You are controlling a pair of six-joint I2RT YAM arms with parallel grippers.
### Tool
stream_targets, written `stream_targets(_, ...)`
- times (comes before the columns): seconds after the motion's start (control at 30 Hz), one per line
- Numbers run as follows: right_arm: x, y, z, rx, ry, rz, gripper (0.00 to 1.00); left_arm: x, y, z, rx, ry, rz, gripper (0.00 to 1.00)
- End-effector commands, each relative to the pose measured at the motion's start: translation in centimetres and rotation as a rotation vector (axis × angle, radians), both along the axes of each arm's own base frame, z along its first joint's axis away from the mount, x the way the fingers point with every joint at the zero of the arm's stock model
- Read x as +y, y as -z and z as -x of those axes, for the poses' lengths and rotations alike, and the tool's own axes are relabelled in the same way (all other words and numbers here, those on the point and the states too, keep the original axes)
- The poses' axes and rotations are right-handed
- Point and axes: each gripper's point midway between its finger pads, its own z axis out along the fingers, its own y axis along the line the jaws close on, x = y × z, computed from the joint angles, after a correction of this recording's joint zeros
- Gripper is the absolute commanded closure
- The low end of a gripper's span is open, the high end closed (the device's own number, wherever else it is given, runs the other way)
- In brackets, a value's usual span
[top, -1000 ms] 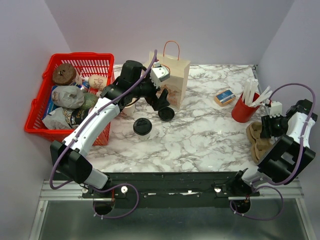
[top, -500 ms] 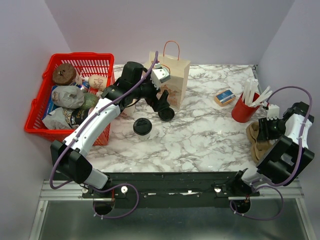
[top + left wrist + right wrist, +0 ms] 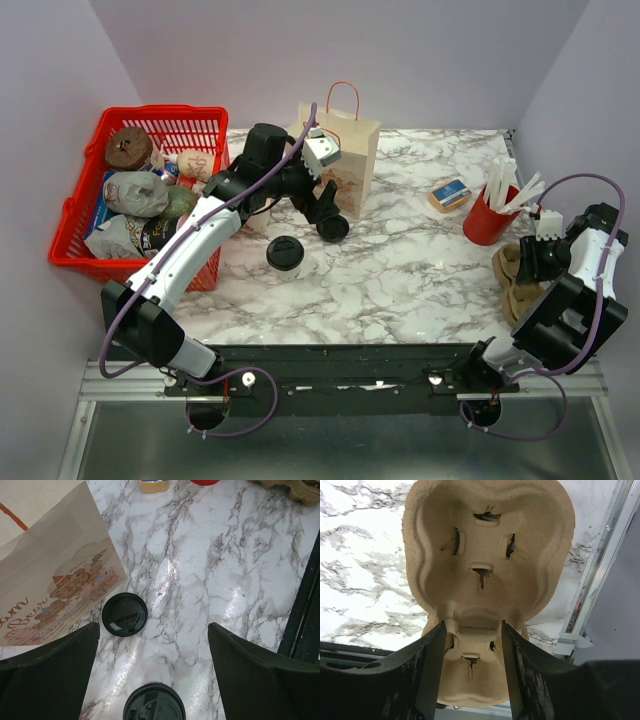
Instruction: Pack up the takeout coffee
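1. The takeout coffee stands upright on the marble desk, left of centre in the top view, with its black lid fitted. In the left wrist view it is cut off by the bottom edge.
2. A loose black lid lies flat on the desk, apart from the coffee and just beside the lower corner of the paper bag. The bag stands upright at the upper centre of the top view.
3. The left fingers are spread wide and held above the desk. The loose lid and the top of the coffee are seen in the gap between them, and neither is touched.
4. The right fingers are at the right edge of the top view, one on each side of the narrow waist of a pulp cup carrier. They are partly spread. It cannot be told whether they press on the carrier.
5. A red basket of wrapped goods is noted at the upper left, and a red cup of white sticks at the upper right.
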Motion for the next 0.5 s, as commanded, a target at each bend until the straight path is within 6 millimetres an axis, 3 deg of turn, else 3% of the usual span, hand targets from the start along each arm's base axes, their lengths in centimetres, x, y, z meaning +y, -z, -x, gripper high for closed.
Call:
stream_targets(0.0, -0.2, 0.1, 0.3, 0.012, 0.038, 0.016, 0.44, -0.3, -0.4, 0.3, -0.014, 0.004, 0.009, 0.03)
stream_targets(0.47, -0.7, 1.1, 0.2, 0.050, 0.087, 0.006, 0.44, -0.5, -0.6, 0.4, -0.022, 0.008, 0.011, 0.03)
